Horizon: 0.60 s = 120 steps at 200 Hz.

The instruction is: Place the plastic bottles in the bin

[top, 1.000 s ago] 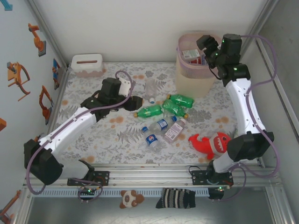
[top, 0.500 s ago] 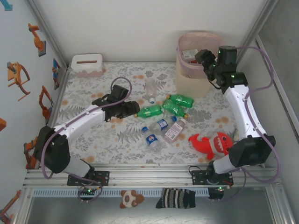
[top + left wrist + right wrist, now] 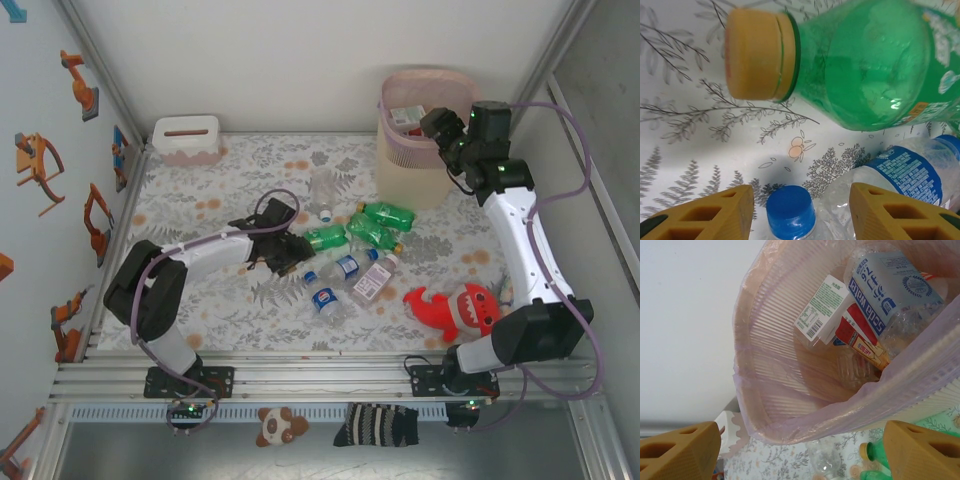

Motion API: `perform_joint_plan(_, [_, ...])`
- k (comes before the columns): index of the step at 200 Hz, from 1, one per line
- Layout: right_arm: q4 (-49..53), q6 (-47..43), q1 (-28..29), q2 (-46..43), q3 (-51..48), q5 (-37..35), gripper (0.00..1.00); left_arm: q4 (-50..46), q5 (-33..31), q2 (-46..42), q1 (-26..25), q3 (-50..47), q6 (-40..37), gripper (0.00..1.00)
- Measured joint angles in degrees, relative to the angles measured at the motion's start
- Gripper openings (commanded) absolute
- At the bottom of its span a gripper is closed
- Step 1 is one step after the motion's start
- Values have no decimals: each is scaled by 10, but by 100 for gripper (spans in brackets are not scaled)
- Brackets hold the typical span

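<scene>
- Left gripper (image 3: 801, 196) is sitting low over the table (image 3: 200, 200). Its fingers are apart, with a blue-capped bottle (image 3: 790, 214) lying between them, not squeezed yet.
- A green bottle (image 3: 865, 65) is lying at 12 o'clock from that cap, very near.
- More plastic bottles (image 3: 350, 255) are waiting in the middle of the table.
- The bin (image 3: 400, 175) is standing at 1 o'clock on the table, with some bottles already lying inside.
- The right gripper (image 3: 802, 435) is hanging by the bin's rim, fingers wide apart and holding nothing.
- I think the grabbing step is happening. Next, the left fingers are going to need a snug pinch on the neck, then a lift without bumping the green bottle.
</scene>
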<state>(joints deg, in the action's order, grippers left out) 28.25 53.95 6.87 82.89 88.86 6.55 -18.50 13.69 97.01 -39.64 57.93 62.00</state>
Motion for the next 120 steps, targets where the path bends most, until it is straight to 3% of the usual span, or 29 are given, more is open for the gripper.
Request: perform_joint_plan(120, [0, 0, 0, -4, -13, 0, 83, 38, 54, 48, -9, -16, 58, 42])
